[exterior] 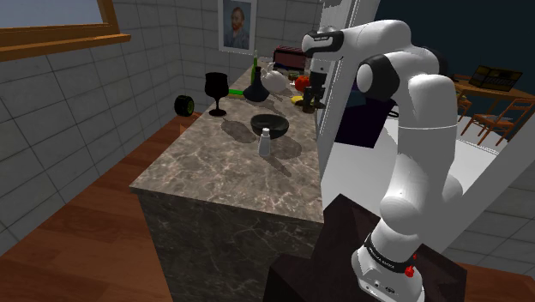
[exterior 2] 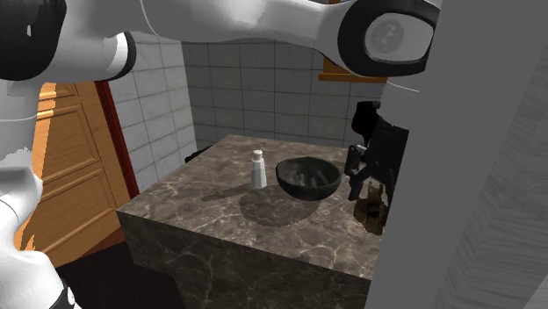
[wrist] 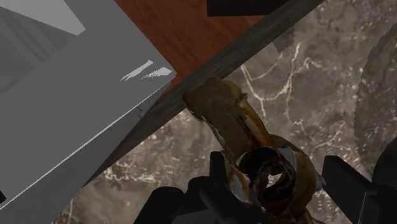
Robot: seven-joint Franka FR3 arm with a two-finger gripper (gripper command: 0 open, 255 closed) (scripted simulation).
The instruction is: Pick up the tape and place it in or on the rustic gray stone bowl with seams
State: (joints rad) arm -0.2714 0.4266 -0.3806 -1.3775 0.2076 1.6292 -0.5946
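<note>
Claw [exterior: 312,94] is seen in the shoulder view pointed down at the marble counter [exterior: 223,176], past the dark bowl [exterior: 270,124] – the arm is raised upright from its stand, then bent level toward that view's left.

In the second exterior view the claw [exterior 2: 371,191] is held low over the counter's [exterior 2: 219,215] right edge, with the brown tape [exterior 2: 374,216] lying just beneath it, near the bowl [exterior 2: 307,178]. A white shaker [exterior 2: 258,168] is stood beside the bowl.

In the wrist view the black fingers [wrist: 216,177] are spread apart on either side of the tape [wrist: 229,114] – it is straddled, not clamped, and rests on the counter [wrist: 305,83].
</note>
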